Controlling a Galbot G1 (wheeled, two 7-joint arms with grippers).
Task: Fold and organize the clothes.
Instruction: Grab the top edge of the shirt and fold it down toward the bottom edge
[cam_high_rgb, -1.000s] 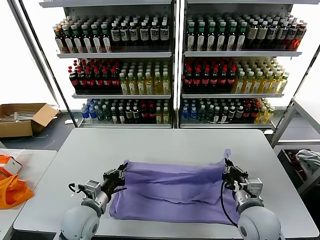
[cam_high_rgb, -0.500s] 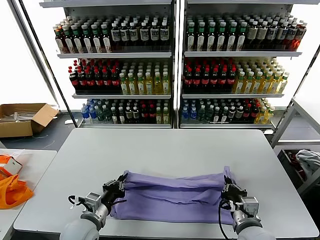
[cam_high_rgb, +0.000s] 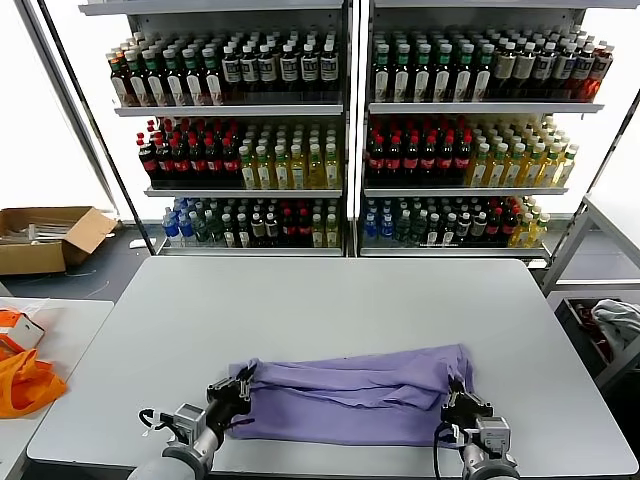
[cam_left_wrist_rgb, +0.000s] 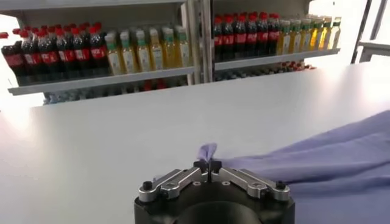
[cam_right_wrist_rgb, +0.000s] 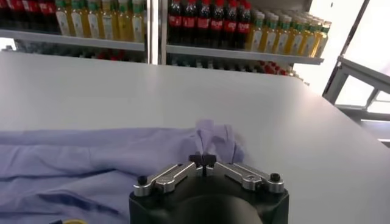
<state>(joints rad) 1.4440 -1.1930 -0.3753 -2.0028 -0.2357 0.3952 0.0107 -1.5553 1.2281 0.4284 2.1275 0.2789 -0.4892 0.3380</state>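
A lavender T-shirt (cam_high_rgb: 350, 395) lies folded over itself in a long band near the table's front edge. My left gripper (cam_high_rgb: 232, 392) is shut on the shirt's left edge, and in the left wrist view a pinch of the purple cloth (cam_left_wrist_rgb: 208, 151) sticks up from the left gripper (cam_left_wrist_rgb: 208, 164). At the shirt's right edge my right gripper (cam_high_rgb: 460, 398) is shut on the fabric. The right wrist view has the right gripper (cam_right_wrist_rgb: 203, 161) pinching a bunched fold (cam_right_wrist_rgb: 214, 135), with the rest of the shirt (cam_right_wrist_rgb: 73, 159) spreading away flat.
The grey table (cam_high_rgb: 330, 300) stretches back to drink shelves (cam_high_rgb: 350, 130) full of bottles. An orange bag (cam_high_rgb: 25, 380) lies on a side table at the left. A cardboard box (cam_high_rgb: 45, 235) sits on the floor, and a metal rack (cam_high_rgb: 600, 290) stands to the right.
Both grippers have pulled the shirt's far edge toward the table's front edge and lowered it, laying the cloth over itself into a narrower band. Both stayed shut.
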